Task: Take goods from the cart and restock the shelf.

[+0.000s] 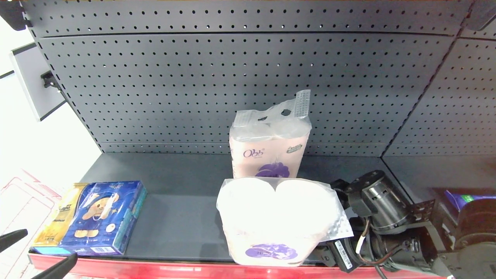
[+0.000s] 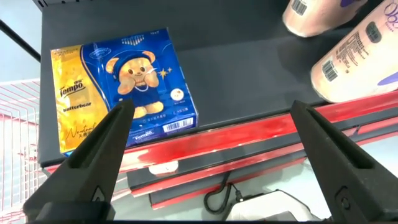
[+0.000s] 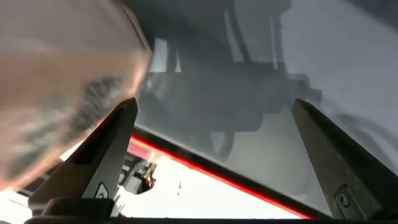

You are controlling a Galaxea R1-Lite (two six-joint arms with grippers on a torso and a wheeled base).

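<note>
Roll pack [image 1: 271,217] just beside right gripper [image 3: 214,104]

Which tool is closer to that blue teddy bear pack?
Left. The left tool hangs just in front of the blue pack; the right tool is farther off, beside the front toilet roll pack.

On the shelf [image 1: 178,201], one toilet roll pack [image 1: 269,151] stands upright at the back, against the pegboard panel [image 1: 193,97]. A second toilet roll pack [image 1: 275,221] sits directly before it, at the shelf's front edge. Well to their left, at the front corner, one tissue pack [image 1: 102,217] lies flat – its blue bear part on the right, its yellow part on the left. The cart [image 1: 19,201] stands left of the shelf. The left gripper [image 1: 50,244] hangs before the tissue pack; the right gripper [image 3: 211,109] is just beside the front roll pack.
</note>
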